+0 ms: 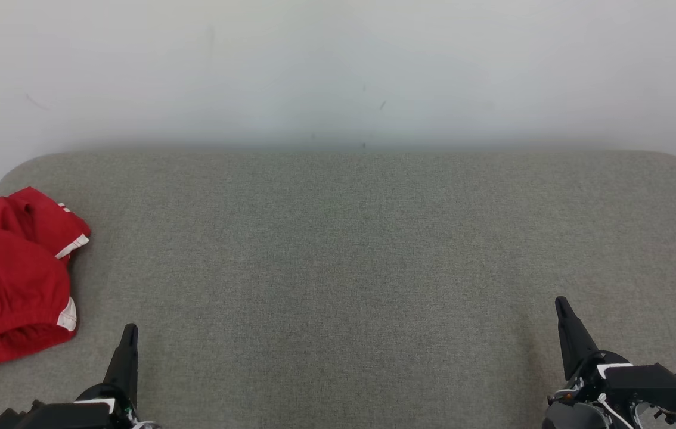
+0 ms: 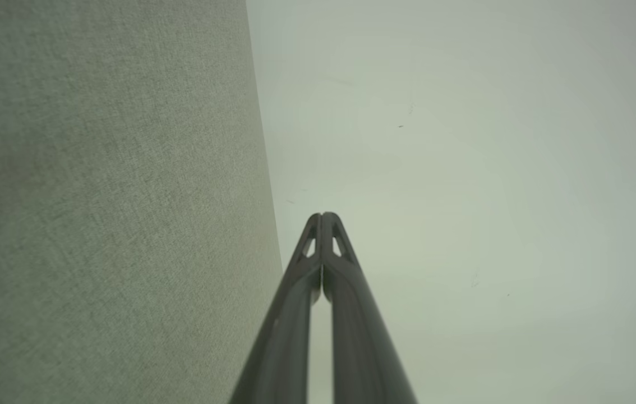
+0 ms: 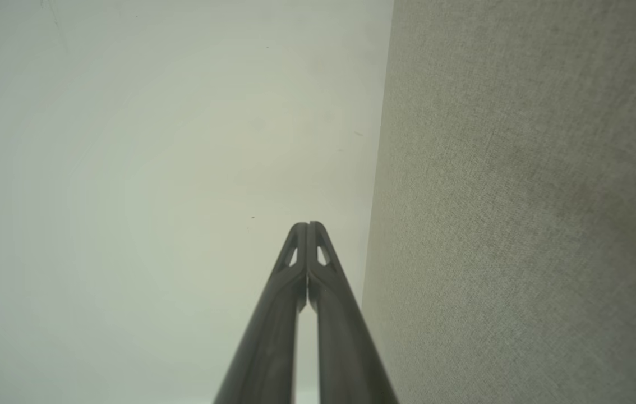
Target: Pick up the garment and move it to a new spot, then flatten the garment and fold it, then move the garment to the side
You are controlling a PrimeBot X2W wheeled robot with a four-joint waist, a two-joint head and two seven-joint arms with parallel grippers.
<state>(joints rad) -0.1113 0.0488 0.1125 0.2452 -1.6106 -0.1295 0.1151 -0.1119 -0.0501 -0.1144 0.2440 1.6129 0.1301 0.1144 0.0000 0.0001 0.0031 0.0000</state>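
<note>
You have one garment [image 1: 7,280] to count, a single red piece lying at the counter's [image 1: 344,250] left edge. There is one counter, grey and fabric-covered, and one pale wall [image 1: 338,71] beyond its far edge. You have two grippers near its front edge: the left gripper [image 1: 130,330] and the right gripper [image 1: 561,302], each with two dark fingers [image 2: 287,325].
</note>
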